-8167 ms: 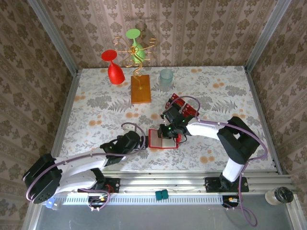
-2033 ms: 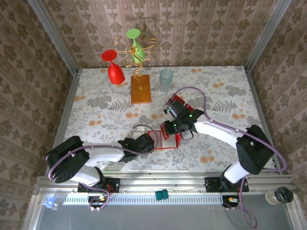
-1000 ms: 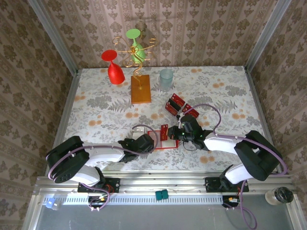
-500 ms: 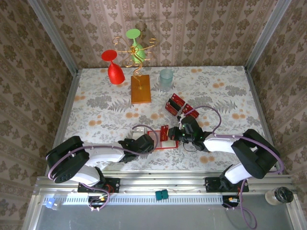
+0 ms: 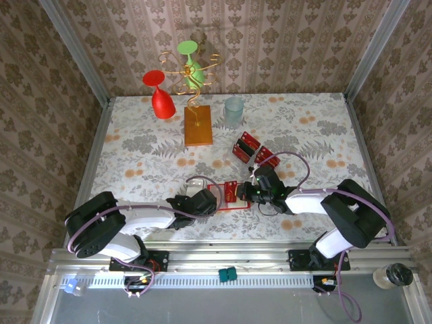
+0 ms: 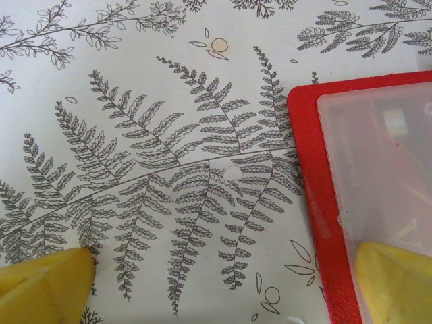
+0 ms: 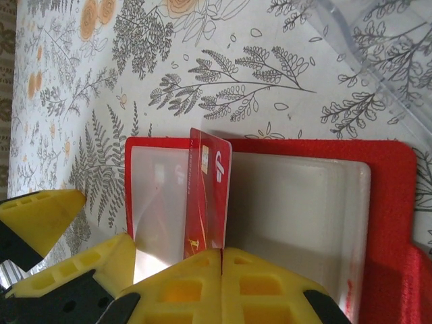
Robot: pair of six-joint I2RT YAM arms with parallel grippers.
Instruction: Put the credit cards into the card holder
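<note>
Right now the right claw [image 7: 221, 255] has its two yellow fingers pressed together, pinching the lower edge of one red credit card [image 7: 210, 192]. That card stands on its edge, slightly tilted, over the open card holder [image 7: 388, 202], with its far end above the pale clear pocket [image 7: 297, 216], near the fold between the holder's two halves. Whether the card's edge has entered the pocket cannot be told.

The left claw [image 6: 219, 290] is spread wide and grips nothing. One of its fingers [image 6: 398, 283] lies on the holder's clear pocket at the near corner, and the other finger [image 6: 40, 290] sits on the fern-print table [image 6: 135, 135], well apart from the red edge.

From above, the holder lies flat and open between the two claws, near the front of the table. The other credit cards [image 5: 247, 146] sit farther back, in a clear tray [image 7: 378, 61] just beyond the holder.
</note>
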